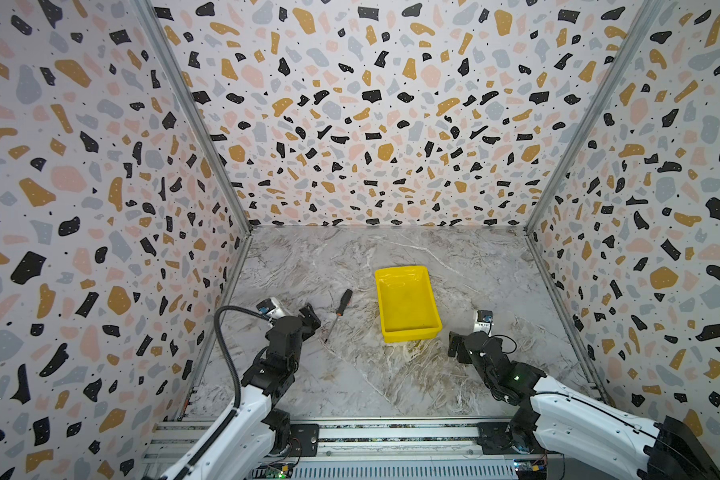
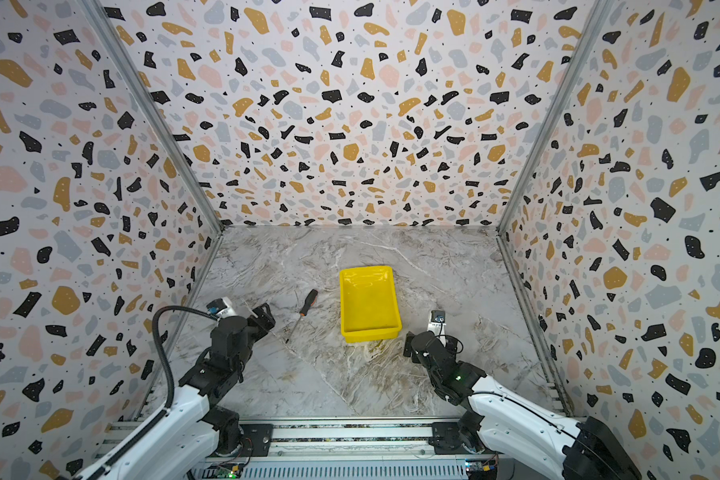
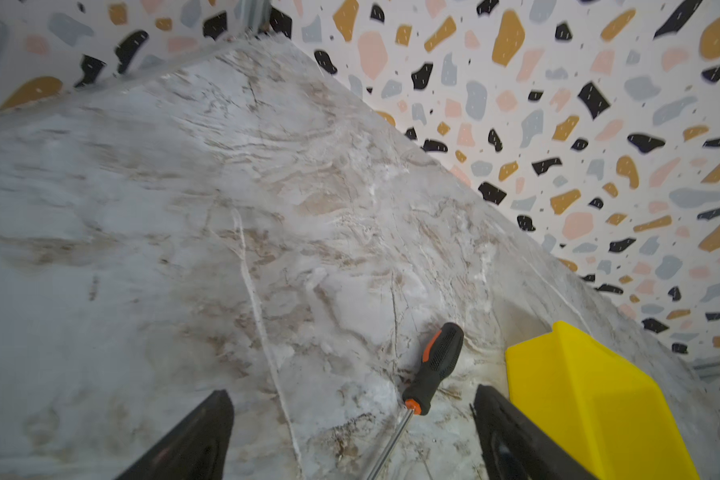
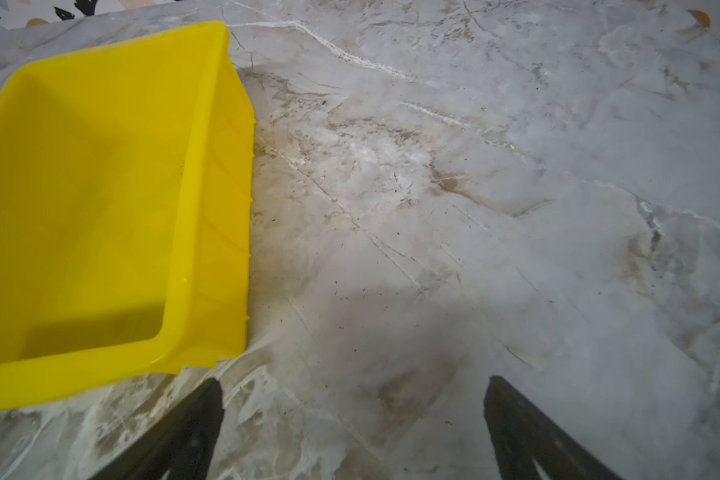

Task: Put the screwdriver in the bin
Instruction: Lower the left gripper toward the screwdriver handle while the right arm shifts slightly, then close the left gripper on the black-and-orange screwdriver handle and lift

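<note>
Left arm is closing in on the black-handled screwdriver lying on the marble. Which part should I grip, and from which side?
Grip the slim black-handled screwdriver by its thick ribbed handle, just above the orange collar, probably from straight above. It lies flat on the marble table, apart from the yellow plastic bin. Set the open left gripper across the handle; the thin shaft would likely slip.

Top views — high, side by side, looked down over the arms at the whole table (image 1: 391,374). Wrist views — low, close, facing forward; both shared the bin (image 3: 591,399) with the top views.
</note>
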`<state>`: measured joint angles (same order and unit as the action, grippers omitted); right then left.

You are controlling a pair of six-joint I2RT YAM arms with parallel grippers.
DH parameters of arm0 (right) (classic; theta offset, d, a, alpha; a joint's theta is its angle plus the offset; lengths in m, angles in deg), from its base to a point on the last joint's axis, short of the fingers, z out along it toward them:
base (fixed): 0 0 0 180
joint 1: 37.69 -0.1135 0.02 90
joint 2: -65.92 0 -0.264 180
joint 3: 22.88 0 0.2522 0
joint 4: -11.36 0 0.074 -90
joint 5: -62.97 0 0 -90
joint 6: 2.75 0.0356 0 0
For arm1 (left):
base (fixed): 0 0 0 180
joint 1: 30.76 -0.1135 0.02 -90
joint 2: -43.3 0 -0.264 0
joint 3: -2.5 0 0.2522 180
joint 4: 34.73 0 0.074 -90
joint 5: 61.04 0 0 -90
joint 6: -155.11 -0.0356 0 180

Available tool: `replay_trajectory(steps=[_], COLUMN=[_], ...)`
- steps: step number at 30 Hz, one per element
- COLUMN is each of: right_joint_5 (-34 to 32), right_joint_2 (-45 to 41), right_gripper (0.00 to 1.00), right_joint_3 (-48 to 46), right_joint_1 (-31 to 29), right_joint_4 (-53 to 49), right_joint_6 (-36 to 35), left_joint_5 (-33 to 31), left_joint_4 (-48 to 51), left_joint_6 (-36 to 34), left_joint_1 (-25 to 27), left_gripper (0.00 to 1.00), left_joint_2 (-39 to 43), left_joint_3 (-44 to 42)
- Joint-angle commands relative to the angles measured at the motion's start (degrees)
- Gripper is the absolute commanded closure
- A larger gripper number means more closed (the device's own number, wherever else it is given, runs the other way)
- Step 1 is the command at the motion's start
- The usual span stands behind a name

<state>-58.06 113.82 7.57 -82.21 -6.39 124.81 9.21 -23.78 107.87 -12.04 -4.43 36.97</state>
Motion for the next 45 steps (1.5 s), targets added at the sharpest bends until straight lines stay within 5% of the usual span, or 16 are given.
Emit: replay_trajectory(steps=[1, 8, 15, 24, 31, 42, 45], right_joint_5=[-1.2, -1.5, -1.9, -1.7, -1.8, -2.5, -2.6], right_joint_2=[-3.3, -11.1, -14.4, -15.6, -15.6, -16.0, -16.3], right_gripper=[0.01, 0.01, 0.01, 0.01, 0.01, 0.05, 0.08], right_joint_3=[-0.5, -3.5, -4.2, -4.4, -4.5, -4.7, -4.8], right_joint_1=[-0.2, -0.3, -0.3, -0.3, -0.3, -0.3, -0.3], right_joint_4=[-0.4, 0.1, -0.6, -1.1, -0.8, -0.8, -0.7], right_joint_6=[-0.7, -0.6, -0.6, -0.6, -0.6, -0.7, -0.7], left_joint_5=[6.4, 14.8, 16.8, 13.1, 6.2, 11.4, 10.5], left_joint_4=[-3.5, -0.6, 2.1, 1.3, 5.8, 0.5, 0.8], left_joint_6=[-5.1, -10.9, -14.1, -13.5, -20.4, -17.3, -17.2], left_joint_1=[0.6, 1.6, 4.6, 5.1, 5.4, 9.7, 9.9], left_gripper=[0.12, 0.29, 0.39, 0.4, 0.4, 0.47, 0.58], left_joint_2=[-8.9, -28.4, -40.4, -44.9, -47.4, -56.1, -57.9], left_joint_3=[5.6, 15.8, 21.0, 22.2, 28.3, 28.5, 28.5])
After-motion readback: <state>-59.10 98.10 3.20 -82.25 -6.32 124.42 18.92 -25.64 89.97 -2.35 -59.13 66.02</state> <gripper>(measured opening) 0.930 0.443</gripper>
